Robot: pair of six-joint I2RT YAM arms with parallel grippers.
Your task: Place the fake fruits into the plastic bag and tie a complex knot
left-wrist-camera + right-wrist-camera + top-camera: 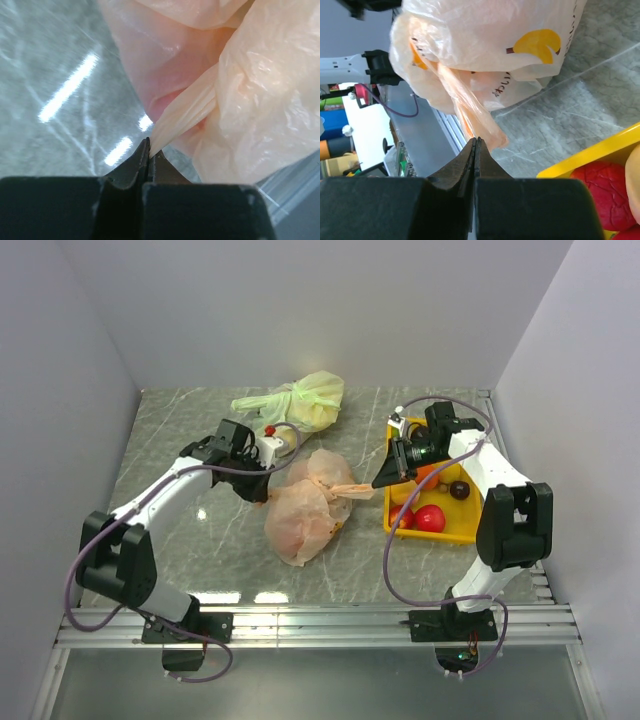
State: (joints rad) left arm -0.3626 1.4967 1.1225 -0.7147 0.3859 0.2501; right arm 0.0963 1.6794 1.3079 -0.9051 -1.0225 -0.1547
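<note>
Between the grippers lies the bag (305, 508); the left gripper (149, 150) and right gripper (476, 145) each pinch a handle (185, 112) tight, likely to draw them apart for knotting. Beside the right gripper, fruits (430, 518) sit unbagged in the tray (445, 537), but the bag already looks loaded.

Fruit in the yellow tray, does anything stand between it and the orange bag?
Yes: the right pincer, shut on a handle of the bag, hangs between the tray and the bag. The fruit itself lies uncovered.
</note>
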